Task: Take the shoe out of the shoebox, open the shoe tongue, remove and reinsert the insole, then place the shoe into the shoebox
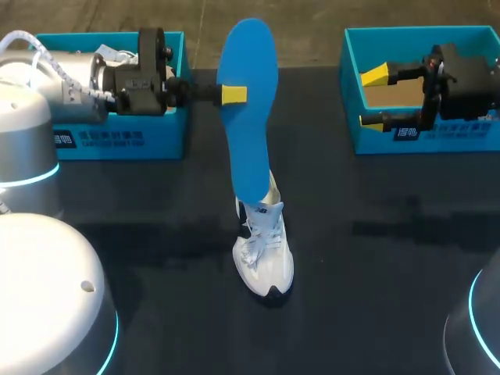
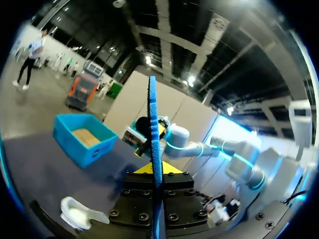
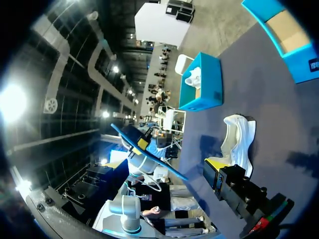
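Insole — flat, blue — pinched by left hand, white laced shoe

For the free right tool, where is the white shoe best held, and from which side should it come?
Probably across the forefoot of the white shoe, from above on the right. It stands upright on its sole, narrow there, and the blue insole in the left tool hangs over its heel end.

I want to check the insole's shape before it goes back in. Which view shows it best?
The head view: the insole faces the camera, nearly its whole outline showing above the shoe. The left wrist view catches the insole only edge-on, a thin blue line. The right wrist view shows the insole far off, a slanted strip.
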